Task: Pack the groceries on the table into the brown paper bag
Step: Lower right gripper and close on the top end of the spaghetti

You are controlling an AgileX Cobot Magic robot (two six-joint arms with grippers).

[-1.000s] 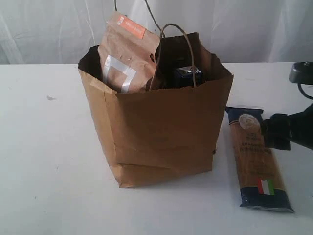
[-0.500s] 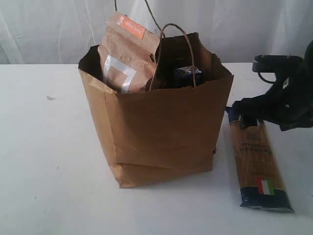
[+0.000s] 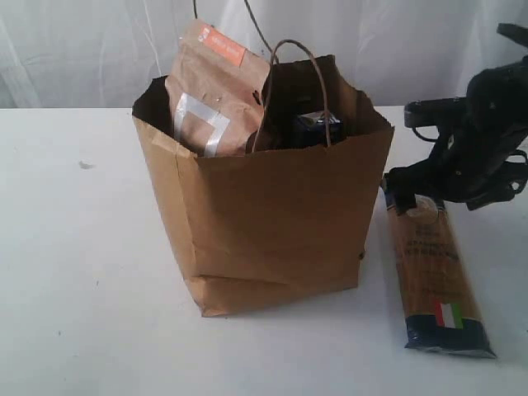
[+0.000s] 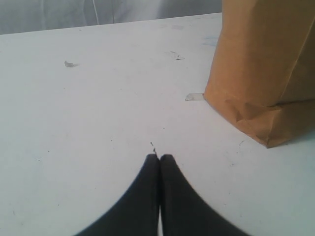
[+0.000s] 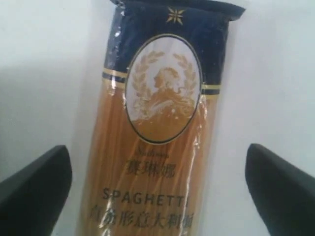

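The brown paper bag (image 3: 272, 214) stands upright on the white table (image 3: 82, 272). A brown pouch with an orange label (image 3: 216, 91) pokes out of its top, and a dark foil-topped item (image 3: 318, 128) shows beside it. The spaghetti pack (image 3: 433, 280) lies flat on the table to the right of the bag. My right gripper (image 3: 417, 196) hovers over the pack's far end. In the right wrist view the pack (image 5: 157, 98) lies between the open gripper's (image 5: 156, 152) fingers (image 5: 34, 189), untouched. My left gripper (image 4: 160, 158) is shut and empty above bare table, near the bag's bottom corner (image 4: 266, 73).
A white curtain (image 3: 412, 41) hangs behind the table. Small marks and a scrap (image 4: 69, 64) dot the tabletop. A piece of tape (image 4: 194, 97) lies by the bag's corner. The bag's cord handle (image 3: 297, 82) arches over its opening.
My right arm has swung in from the right edge and risen over the far end of the spaghetti pack, its jaws staying open. The left gripper, the bag and the pack have stayed put.
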